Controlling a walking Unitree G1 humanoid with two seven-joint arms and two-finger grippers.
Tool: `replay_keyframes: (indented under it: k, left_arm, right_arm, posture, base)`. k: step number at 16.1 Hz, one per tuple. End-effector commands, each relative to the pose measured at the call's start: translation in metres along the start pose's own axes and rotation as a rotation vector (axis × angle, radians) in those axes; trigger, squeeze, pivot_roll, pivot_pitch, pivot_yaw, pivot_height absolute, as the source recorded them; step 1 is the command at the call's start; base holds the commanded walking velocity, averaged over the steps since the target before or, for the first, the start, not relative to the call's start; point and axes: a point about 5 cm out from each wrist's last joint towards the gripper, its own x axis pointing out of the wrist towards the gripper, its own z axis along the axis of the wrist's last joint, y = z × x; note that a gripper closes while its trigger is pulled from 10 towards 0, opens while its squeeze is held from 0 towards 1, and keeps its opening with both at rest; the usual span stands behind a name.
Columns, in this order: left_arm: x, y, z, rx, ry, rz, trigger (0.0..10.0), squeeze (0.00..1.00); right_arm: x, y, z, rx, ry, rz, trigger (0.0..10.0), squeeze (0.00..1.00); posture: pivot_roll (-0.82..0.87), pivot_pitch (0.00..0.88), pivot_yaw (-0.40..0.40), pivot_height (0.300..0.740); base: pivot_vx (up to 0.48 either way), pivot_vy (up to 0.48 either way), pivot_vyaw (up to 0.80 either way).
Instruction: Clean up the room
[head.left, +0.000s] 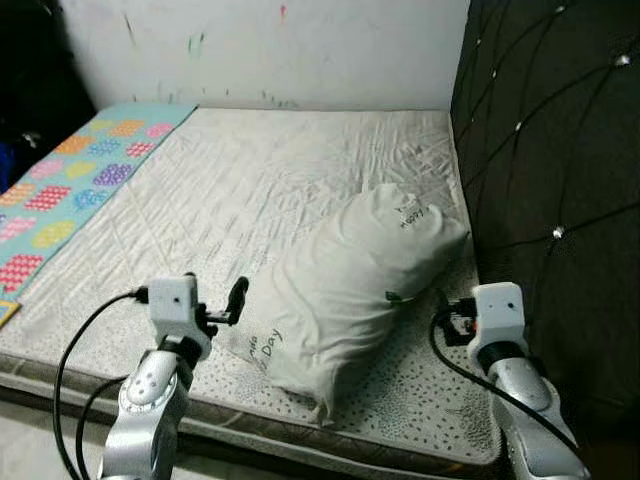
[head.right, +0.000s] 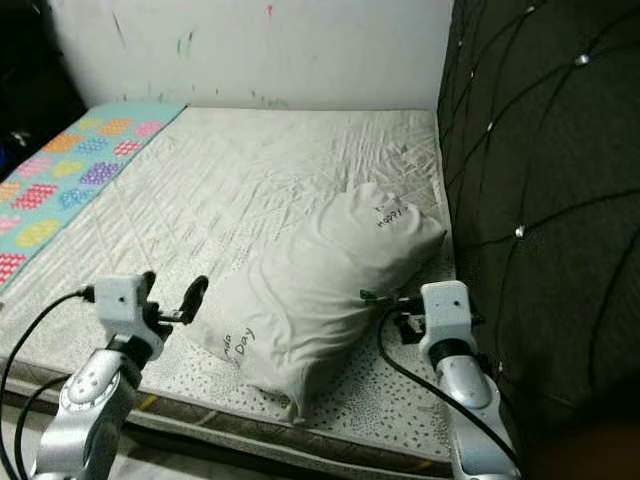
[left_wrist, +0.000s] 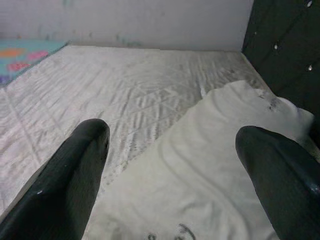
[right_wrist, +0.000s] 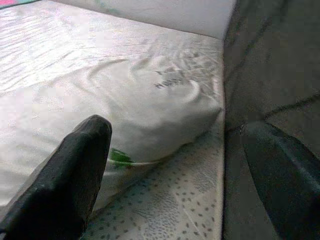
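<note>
A white pillow (head.left: 350, 280) with printed lettering lies slantwise on the bare quilted mattress (head.left: 250, 170), close to the dark headboard. My left gripper (head.left: 228, 308) is at the pillow's near left corner; in the left wrist view it (left_wrist: 175, 145) stands open, with the pillow's fabric (left_wrist: 200, 170) ahead between the spread fingers. On the pillow's right side, my right gripper (head.left: 445, 318) sits between pillow and headboard. The right wrist view shows this gripper (right_wrist: 177, 145) open, one finger (right_wrist: 75, 175) beside the pillow (right_wrist: 125, 100).
A black tufted headboard (head.left: 560, 180) rises along the mattress's right side. A turquoise cover with coloured dot patches (head.left: 70, 180) lies along the left side. A white marked wall (head.left: 280, 50) stands at the back. The mattress's front edge (head.left: 300, 435) is just below the grippers.
</note>
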Motion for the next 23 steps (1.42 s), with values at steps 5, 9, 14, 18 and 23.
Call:
replay_keyframes:
  k: [5,9,14,18,23]
  left_arm:
    - [0.007,0.000,0.008,0.027,-0.003,-0.047,10.0,0.00]
    - [0.014,0.000,0.009,0.017,-0.009,-0.051,10.0,0.00]
    - [0.014,0.001,0.009,0.010,-0.009,-0.056,10.0,0.00]
    - [0.012,-0.002,0.004,-0.011,-0.009,-0.039,10.0,0.00]
    - [0.004,-0.009,-0.003,-0.030,0.006,-0.058,10.0,0.00]
  right_arm:
    - [0.001,0.011,0.005,0.041,-0.029,-0.048,10.0,0.00]
    - [-0.002,-0.003,0.004,0.069,-0.023,-0.129,10.0,0.00]
    - [0.005,0.000,0.009,0.074,-0.036,-0.112,10.0,0.00]
    - [0.005,-0.006,0.008,0.051,-0.025,-0.097,10.0,0.00]
    - [0.010,-0.004,0.012,0.066,-0.034,-0.084,10.0,0.00]
  posture:
    - [-0.18,0.000,0.106,0.740]
    - [-0.20,0.000,0.109,0.740]
    - [-0.19,0.000,0.095,0.740]
    - [-0.19,0.000,0.064,0.740]
    - [-0.19,0.000,0.052,0.740]
  base:
    - [0.000,0.000,0.00]
    - [0.000,0.000,-0.20]
    - [0.000,0.000,-0.60]
    - [0.000,0.000,-0.16]
    - [0.000,0.000,-0.58]
